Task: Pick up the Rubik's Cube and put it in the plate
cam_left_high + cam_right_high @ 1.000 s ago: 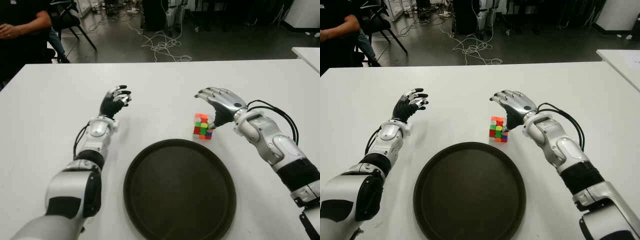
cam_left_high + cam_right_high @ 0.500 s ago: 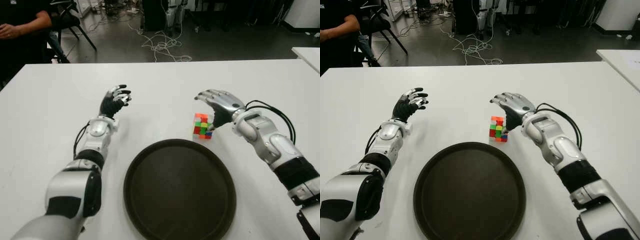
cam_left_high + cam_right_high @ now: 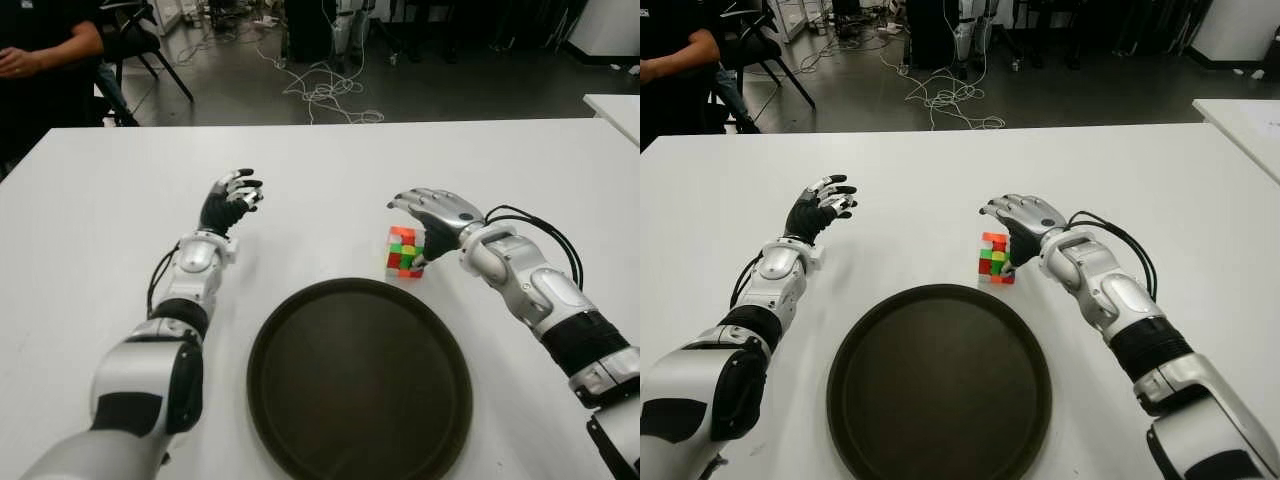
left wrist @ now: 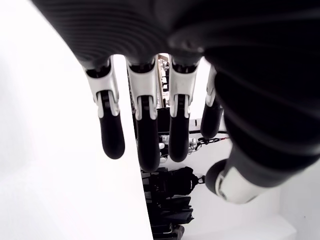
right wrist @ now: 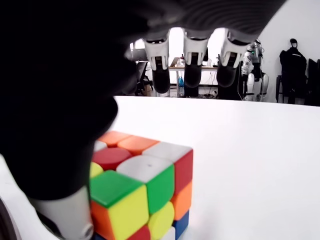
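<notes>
The right hand (image 3: 432, 212) arches over the Rubik's Cube (image 3: 404, 251) on the table (image 3: 330, 170), fingers (image 5: 191, 70) spread above it, thumb seemingly touching its side. The left hand (image 3: 229, 201) hovers loosely open.

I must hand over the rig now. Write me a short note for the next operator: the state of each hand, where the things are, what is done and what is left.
Right hand: open, fingers arched over the Rubik's Cube, thumb low beside it; no grasp closed yet.
Left hand: open, holds nothing, idle over the table to the left of the plate.
Rubik's Cube: stands on the table just beyond the plate's far rim, outside it.
Plate: nothing lies in it.
Done: right hand placed at the cube.
Left: close the fingers on the cube, lift it, carry it over the plate and set it down.
</notes>
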Controlling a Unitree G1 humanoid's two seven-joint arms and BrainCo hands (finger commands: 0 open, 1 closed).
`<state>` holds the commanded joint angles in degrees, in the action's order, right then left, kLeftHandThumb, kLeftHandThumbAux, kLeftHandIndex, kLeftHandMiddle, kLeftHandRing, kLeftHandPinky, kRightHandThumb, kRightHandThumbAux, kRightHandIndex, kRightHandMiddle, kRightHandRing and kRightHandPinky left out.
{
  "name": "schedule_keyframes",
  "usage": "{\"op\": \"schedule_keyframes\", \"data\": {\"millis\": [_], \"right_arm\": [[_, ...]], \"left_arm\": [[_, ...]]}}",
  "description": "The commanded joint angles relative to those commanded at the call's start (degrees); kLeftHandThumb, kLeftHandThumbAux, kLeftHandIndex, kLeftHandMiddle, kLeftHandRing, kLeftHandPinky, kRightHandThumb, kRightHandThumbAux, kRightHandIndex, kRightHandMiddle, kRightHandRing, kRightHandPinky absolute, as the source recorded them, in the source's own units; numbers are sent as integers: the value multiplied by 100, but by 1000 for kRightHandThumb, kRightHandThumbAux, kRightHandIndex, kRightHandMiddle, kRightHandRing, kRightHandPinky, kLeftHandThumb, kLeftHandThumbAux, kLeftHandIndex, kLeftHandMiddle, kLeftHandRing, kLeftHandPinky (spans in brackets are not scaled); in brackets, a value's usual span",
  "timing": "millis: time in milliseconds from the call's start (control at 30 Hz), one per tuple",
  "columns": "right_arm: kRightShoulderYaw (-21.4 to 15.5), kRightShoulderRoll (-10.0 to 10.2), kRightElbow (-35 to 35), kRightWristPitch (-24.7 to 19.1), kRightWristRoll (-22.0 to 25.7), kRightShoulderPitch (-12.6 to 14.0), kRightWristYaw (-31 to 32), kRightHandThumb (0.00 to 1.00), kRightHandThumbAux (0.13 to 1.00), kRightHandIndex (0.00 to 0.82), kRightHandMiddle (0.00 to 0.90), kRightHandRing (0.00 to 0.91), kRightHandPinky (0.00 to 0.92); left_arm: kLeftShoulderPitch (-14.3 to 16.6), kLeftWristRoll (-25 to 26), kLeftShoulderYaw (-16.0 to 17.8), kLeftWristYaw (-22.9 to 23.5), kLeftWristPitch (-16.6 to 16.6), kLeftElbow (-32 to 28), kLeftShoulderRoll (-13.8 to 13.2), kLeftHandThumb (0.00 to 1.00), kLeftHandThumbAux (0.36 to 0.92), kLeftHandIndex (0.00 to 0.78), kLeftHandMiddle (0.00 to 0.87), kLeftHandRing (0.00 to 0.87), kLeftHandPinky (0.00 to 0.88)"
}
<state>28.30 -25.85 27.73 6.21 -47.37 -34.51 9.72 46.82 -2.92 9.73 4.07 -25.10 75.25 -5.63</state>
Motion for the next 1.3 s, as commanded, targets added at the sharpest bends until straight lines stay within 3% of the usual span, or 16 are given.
{"op": "schedule_keyframes", "data": {"millis": [700, 1300], "right_arm": [[-136, 17, 157, -51, 148, -58, -29, 0, 795, 0, 3, 25, 44], [-16, 263, 975, 188, 148, -307, -117, 0, 815, 12, 23, 59, 76]], "left_arm": [[-9, -8, -6, -28, -13, -11, -6, 239, 727, 247, 322, 345, 361], [-12, -29, -35, -28, -41, -14, -10, 230, 721, 230, 314, 339, 353]]}}
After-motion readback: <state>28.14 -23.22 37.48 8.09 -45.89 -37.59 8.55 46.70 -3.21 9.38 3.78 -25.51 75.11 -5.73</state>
